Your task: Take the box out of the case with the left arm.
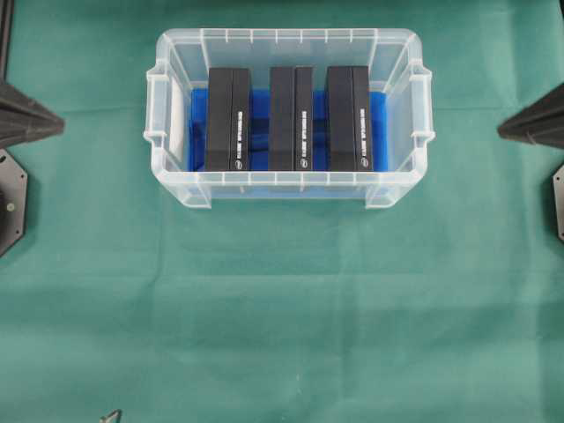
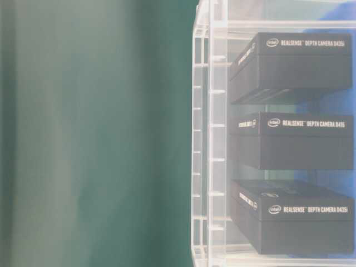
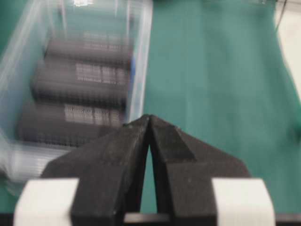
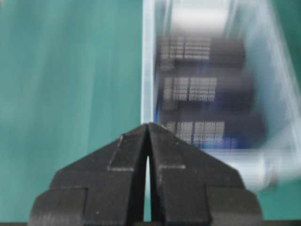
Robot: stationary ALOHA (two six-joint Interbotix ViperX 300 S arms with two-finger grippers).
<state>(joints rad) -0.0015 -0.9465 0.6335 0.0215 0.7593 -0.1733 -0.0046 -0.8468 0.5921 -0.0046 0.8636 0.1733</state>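
The case [image 1: 282, 37], a clear plastic bin with a blue sheet [image 1: 379, 132] on its bottom, stands at the back middle of the green cloth. Three black boxes stand side by side in it: left [image 1: 227, 119], middle [image 1: 291, 117] and right [image 1: 349, 117]. The table-level view shows them through the case wall [image 2: 208, 139], white lettering on each. My left gripper [image 1: 58, 126] hovers at the far left, well apart from the case, with its jaws shut and empty [image 3: 149, 117]. At the far right my right gripper [image 1: 502, 129] is shut too, holding nothing [image 4: 148, 125].
Green cloth [image 1: 282, 308] covers the table in front of and beside the case. The arm bases sit at the left edge [image 1: 11, 198] and right edge [image 1: 558, 198]. A small dark object [image 1: 110, 416] pokes in at the bottom edge.
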